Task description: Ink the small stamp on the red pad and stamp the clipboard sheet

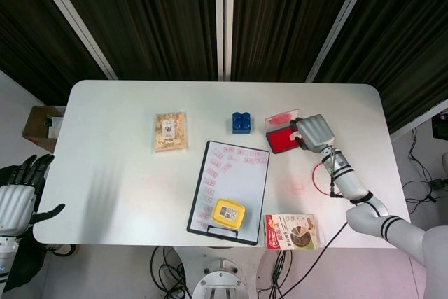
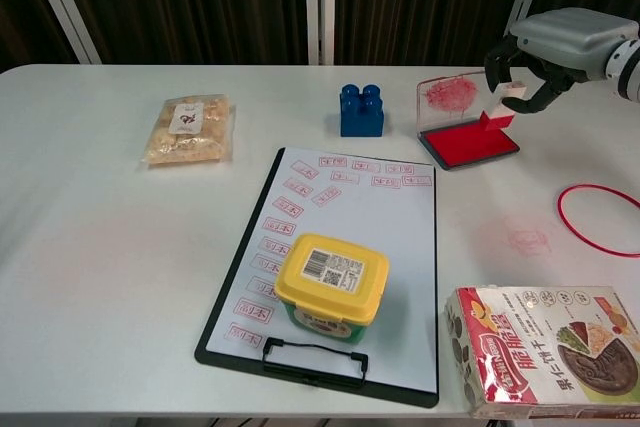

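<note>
My right hand (image 2: 553,44) pinches the small stamp (image 2: 503,105), a white body with a red base, held tilted. The stamp's base is over the far right part of the open red ink pad (image 2: 468,142); whether it touches the pad I cannot tell. In the head view my right hand (image 1: 313,133) covers the right side of the red pad (image 1: 282,141) and hides the stamp. The clipboard sheet (image 2: 345,217) (image 1: 234,176) lies mid-table with several red imprints along its top and left edges. My left hand (image 1: 17,197) hangs open off the table's lower left.
A yellow-lidded tub (image 2: 331,282) stands on the clipboard's lower part. A blue block (image 2: 361,110) sits left of the pad, with a snack bag (image 2: 189,128) at far left. A red ring (image 2: 598,219) and a printed box (image 2: 545,349) lie at right, near a faint red mark (image 2: 527,239).
</note>
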